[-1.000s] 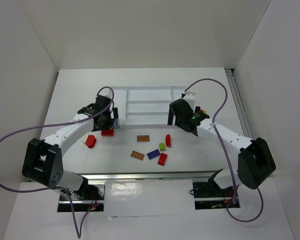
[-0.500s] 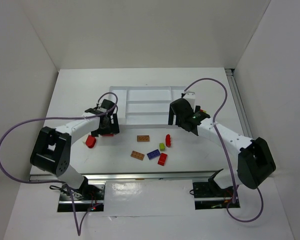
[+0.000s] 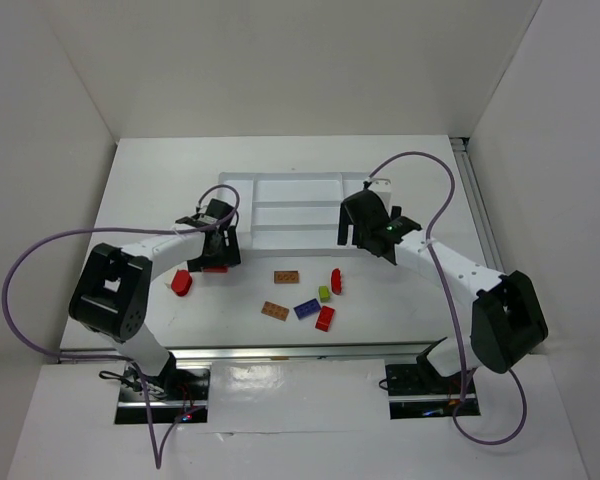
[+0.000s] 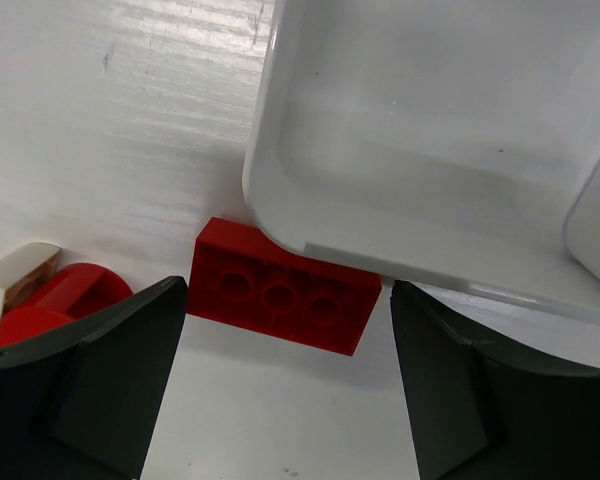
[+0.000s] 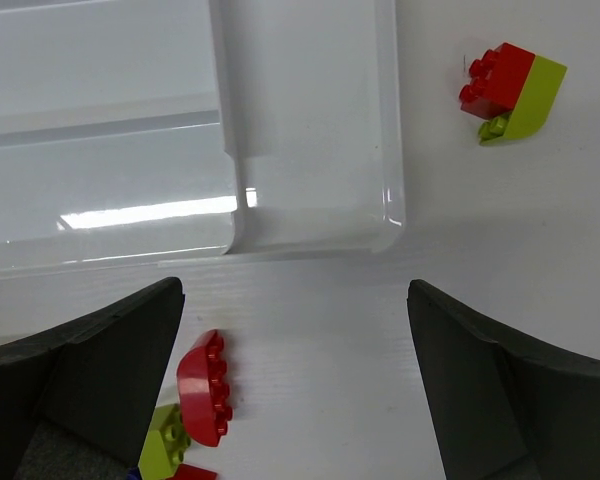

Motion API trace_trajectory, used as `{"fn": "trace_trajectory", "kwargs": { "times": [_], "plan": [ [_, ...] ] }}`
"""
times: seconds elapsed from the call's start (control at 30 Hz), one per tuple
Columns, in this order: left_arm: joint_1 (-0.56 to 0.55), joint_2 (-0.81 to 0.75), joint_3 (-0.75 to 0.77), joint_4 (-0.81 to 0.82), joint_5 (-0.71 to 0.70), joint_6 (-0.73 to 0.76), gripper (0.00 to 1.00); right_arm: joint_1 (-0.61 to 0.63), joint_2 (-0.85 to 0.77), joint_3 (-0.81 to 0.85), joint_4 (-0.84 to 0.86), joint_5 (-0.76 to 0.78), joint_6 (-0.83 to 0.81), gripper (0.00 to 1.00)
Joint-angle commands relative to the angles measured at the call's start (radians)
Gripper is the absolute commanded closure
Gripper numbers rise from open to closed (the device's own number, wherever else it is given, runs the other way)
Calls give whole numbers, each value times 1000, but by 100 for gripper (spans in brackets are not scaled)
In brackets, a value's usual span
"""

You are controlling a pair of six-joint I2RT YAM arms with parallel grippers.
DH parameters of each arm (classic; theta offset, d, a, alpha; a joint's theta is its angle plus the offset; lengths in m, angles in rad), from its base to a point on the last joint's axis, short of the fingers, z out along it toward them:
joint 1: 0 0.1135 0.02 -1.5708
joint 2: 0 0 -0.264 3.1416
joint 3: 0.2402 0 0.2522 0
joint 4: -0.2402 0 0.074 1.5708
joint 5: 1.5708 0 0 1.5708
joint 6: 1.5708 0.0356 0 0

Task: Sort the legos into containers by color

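The white tray (image 3: 290,178) lies at the back middle; its near left corner (image 4: 280,190) and near right corner (image 5: 310,150) show in the wrist views. My left gripper (image 3: 213,257) is open and empty, its jaws either side of a flat red brick (image 4: 280,300) that lies against the tray's corner. My right gripper (image 3: 355,240) is open and empty, above the table just in front of the tray. A curved red brick (image 5: 205,390) and a lime green brick (image 5: 165,445) lie by its left finger. Loose on the table are two brown-orange bricks (image 3: 286,277), a blue-purple one (image 3: 306,309) and a red one (image 3: 325,318).
A round red piece (image 4: 65,300) with a cream piece (image 4: 15,275) beside it lies left of the flat red brick. A red and lime brick (image 5: 510,85) sits on the table right of the tray. White walls enclose the table on three sides.
The left arm has swung in, bringing its open gripper down around the flat red brick at the tray's corner. The right gripper has shifted slightly back toward the tray.
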Motion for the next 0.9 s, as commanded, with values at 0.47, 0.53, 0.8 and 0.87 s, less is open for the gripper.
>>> {"fn": "trace_trajectory", "kwargs": {
  "times": [0.47, 0.53, 0.8, 0.87],
  "plan": [
    [-4, -220, 58, -159, -21, -37, 33, -51, 4, 34, 23, -21, -23, 0],
    [-4, -266, 82, -173, 8, -28, 33, -60, 4, 34, 23, 4, -23, 0],
    [-4, -17, 512, -138, 155, 0, 36, -101, -6, 52, 32, -3, -29, 0],
    [7, 127, 602, -138, 155, 0, 36, -101, -20, 52, 32, -3, -29, 0]
  ]
}}
